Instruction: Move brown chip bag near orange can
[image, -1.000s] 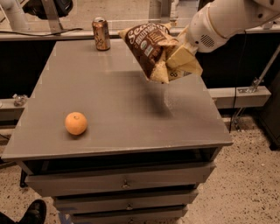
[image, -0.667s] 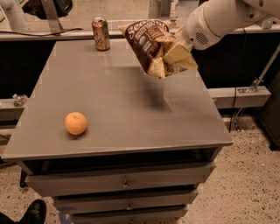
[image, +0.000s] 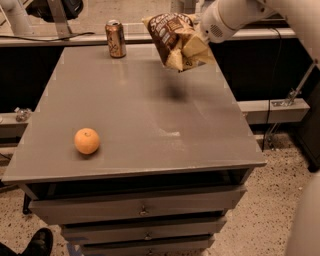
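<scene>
And the chip bag (image: 172, 35) is on the move: it has slid back and to the left since a moment ago, closer to the can (image: 116, 39), and the white arm (image: 225, 20) has swung in with it. The gripper (image: 199, 42) sits at the bag's crumpled pale end, above the back right part of the table (image: 125, 100), jaws pinching the bag and holding it clear of the surface. The bag hangs tilted, with its dark brown panel facing the can and a soft shadow (image: 175, 92) on the tabletop beneath it.

The can stands upright at the back edge, left of centre, touching nothing. A strip of open grey tabletop separates can and bag: near each other, not yet side by side.

Over at the front left, an orange (image: 87, 141) rests close to the front edge, well apart from both can and bag. The wide middle of the table between the fruit and the back row is open surface.

The bag's pale end hovers near the back right corner, just inside the right edge. Below the front edge, the drawers (image: 142, 210) stack down, the top one standing slightly proud.
</scene>
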